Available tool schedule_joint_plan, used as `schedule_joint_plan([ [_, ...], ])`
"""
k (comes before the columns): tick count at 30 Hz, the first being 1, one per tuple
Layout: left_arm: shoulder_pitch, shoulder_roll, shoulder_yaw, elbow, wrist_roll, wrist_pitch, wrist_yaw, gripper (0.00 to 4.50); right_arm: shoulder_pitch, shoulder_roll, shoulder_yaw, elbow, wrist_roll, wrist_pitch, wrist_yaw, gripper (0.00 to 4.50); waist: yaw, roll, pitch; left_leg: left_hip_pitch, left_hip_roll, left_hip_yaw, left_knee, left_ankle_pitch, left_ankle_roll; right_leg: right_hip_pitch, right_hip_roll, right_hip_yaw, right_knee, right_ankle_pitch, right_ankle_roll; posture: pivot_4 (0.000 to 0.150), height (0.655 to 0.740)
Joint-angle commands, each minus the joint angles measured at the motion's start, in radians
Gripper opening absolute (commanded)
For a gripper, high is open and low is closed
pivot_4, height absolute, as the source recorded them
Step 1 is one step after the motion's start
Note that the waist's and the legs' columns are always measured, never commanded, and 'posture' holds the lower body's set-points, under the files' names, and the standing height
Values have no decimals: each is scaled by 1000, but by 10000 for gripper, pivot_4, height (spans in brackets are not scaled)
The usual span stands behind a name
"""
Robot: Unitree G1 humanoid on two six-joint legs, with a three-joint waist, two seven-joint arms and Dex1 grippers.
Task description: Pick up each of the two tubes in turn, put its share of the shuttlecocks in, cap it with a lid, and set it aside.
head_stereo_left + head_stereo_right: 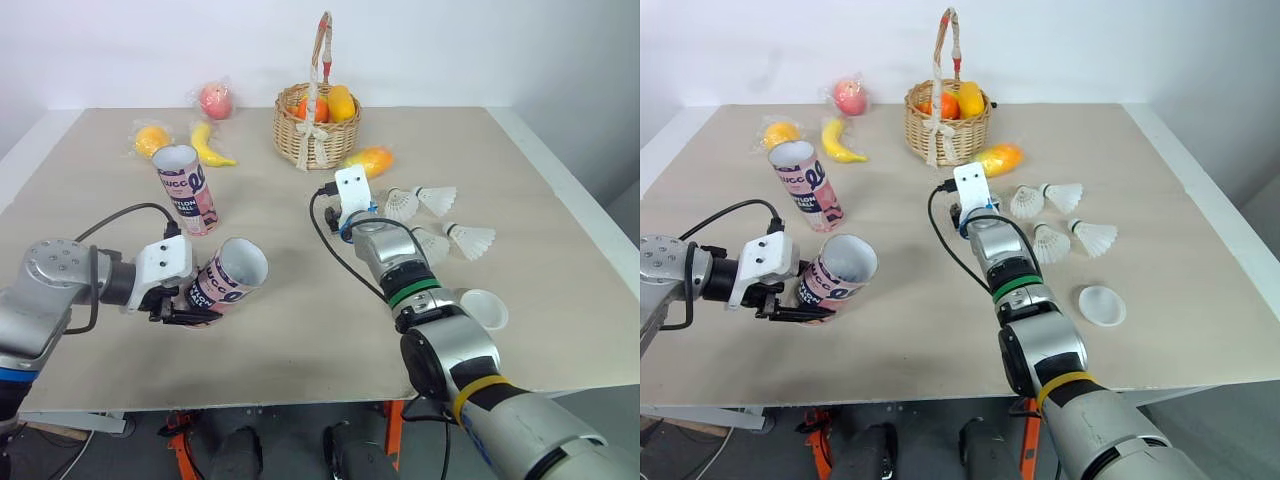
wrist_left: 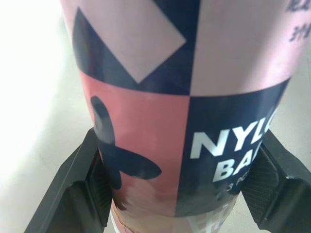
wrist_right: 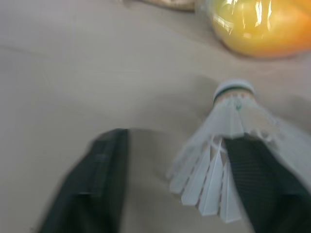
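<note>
Squeezing a tube (image 1: 228, 275) with the left gripper (image 1: 188, 303) — one black finger (image 2: 80, 189) pressed tight on each side, down near the closed end. Held on a slant over the near left part of the table (image 1: 300, 340), with the open mouth tipped up and toward the right. Just behind it, standing up straight on the table, a second tube (image 1: 186, 188), mouth open at the top, near but not touching.

On the right gripper (image 3: 180, 187), fingers wide apart. Between them, lying on the table, a shuttlecock (image 3: 228, 145), with its feathers close by one finger and its round cork end pointing at a mango (image 3: 257, 26). Not pinched yet.

Close by on the right, three more shuttlecocks (image 1: 437, 199), all lying on their sides. Nearer the robot, by the right arm, a white lid (image 1: 483, 308), well apart from both tubes.

At the back of the table, a basket (image 1: 310, 135) with fruit in it — the mango just beside it. At the back left, a banana (image 1: 210, 148), an orange fruit (image 1: 150, 140) in a wrapper and a pink fruit (image 1: 215, 100).
</note>
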Motion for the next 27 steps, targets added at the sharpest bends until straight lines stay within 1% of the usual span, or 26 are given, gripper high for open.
schedule_joint_plan([
  [1, 13, 12, 15, -27, -14, 4, 3, 32038, -35, -7, -11, -3, -3, -34, -13, 8791, 0, 0, 0, 0, 0, 0, 0, 0, 0, 0, 0, 0, 0, 0, 0, 1500, 7400],
  [3, 14, 11, 15, -29, -15, 5, 5, 32038, -39, -13, -11, 2, -6, -36, -15, 717, -1, 0, 0, 0, 0, 0, 0, 0, 0, 0, 0, 0, 0, 0, 0, 1500, 7400],
  [6, 14, 9, 14, -31, -16, 7, 7, 32038, -41, -19, -9, -11, -3, -44, 0, 224, -1, 0, 0, 0, 0, 0, 0, 0, 0, 0, 0, 0, 0, 0, 0, 1500, 7400],
  [9, 14, 8, 11, -30, -17, 5, 6, 32038, -39, -23, 3, -61, 7, -48, 61, 224, -1, 0, 0, 0, 0, 0, 0, 0, 0, 0, 0, 0, 0, 0, 0, 1500, 7400],
  [11, 12, 6, 7, -26, -15, 3, 6, 32038, -25, -21, 12, -126, 32, -71, 156, 224, -1, 0, 0, 0, 0, 0, 0, 0, 0, 0, 0, 0, 0, 0, 0, 1500, 7400],
  [13, 6, 4, 0, -21, -14, 0, 3, 32038, 22, -48, 84, -277, 24, -137, 314, 224, 0, 1, 0, 0, 0, 0, 0, 0, 0, 0, 0, 0, 0, 0, 0, 1500, 7400],
  [16, -4, 1, -8, -14, -11, -3, 2, 32038, 138, -170, 195, -585, 25, -257, 579, 224, 7, 1, 0, 0, 0, -1, -1, 0, 0, 0, 0, 0, 0, -1, 1, 1500, 7400],
  [19, -7, 2, -14, -10, -10, -6, 0, 32038, 230, -326, 237, -833, 71, -342, 809, 224, 16, 1, 0, -1, -1, -1, -1, -1, -1, 1, -1, -1, -1, -2, 2, 1500, 7400],
  [21, -7, 3, -15, -8, -12, -9, -1, 32038, 266, -445, 238, -945, 97, -372, 941, 224, 16, 1, 1, -1, -1, -1, 0, -1, -1, 1, -2, -1, -1, -2, 3, 1500, 7400],
  [24, -7, 5, -16, -5, -13, -10, -1, 32038, 300, -597, 244, -1052, 114, -423, 1101, 224, 16, 1, 1, 0, -1, 0, 1, -1, -1, 1, -1, -1, -1, -2, 3, 1500, 7400],
  [27, -9, 5, -19, -2, -10, -12, -3, 32038, 302, -654, 249, -1139, 157, -399, 1188, 224, 11, 1, 1, 4, 1, 1, 1, -1, -1, 2, 0, -1, -1, -4, 6, 1500, 7400],
])
